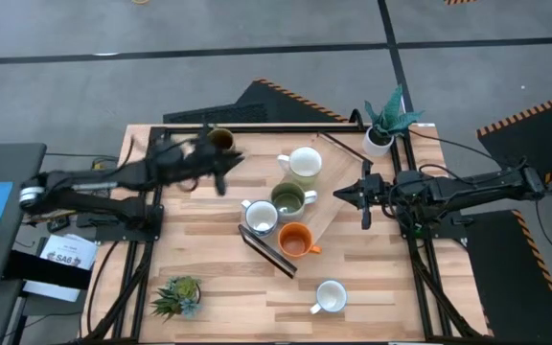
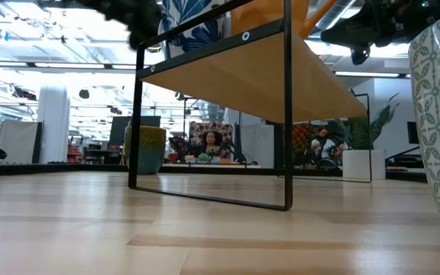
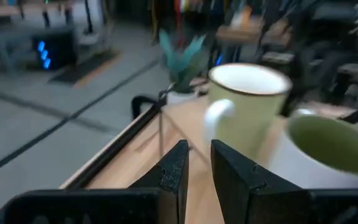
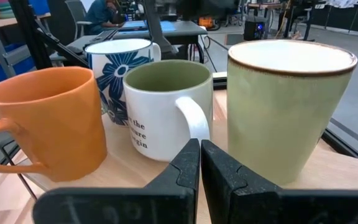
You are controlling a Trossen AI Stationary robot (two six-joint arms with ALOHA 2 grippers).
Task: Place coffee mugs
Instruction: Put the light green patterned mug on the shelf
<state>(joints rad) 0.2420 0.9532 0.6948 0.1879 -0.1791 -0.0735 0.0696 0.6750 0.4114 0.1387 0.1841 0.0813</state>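
Four mugs stand on a raised wooden shelf (image 1: 329, 216): a pale mug (image 1: 303, 165), an olive-lined white mug (image 1: 288, 199), a blue-flowered white mug (image 1: 260, 217) and an orange mug (image 1: 297, 240). The dark brown mug (image 1: 220, 141) stands on the table toward the far left. A white patterned mug (image 1: 331, 297) stands on the table near the front. My left gripper (image 1: 223, 172) hovers between the brown mug and the shelf, blurred; its fingers (image 3: 178, 167) stand a little apart and hold nothing. My right gripper (image 1: 345, 195) is shut and empty, just right of the shelf mugs (image 4: 163, 112).
A white pot with teal leaves (image 1: 381, 129) stands at the far right corner, and a spiky green plant (image 1: 178, 295) at the near left. The shelf rests on a black metal frame (image 2: 287, 114). Bare tabletop lies along the near edge, left of the patterned mug.
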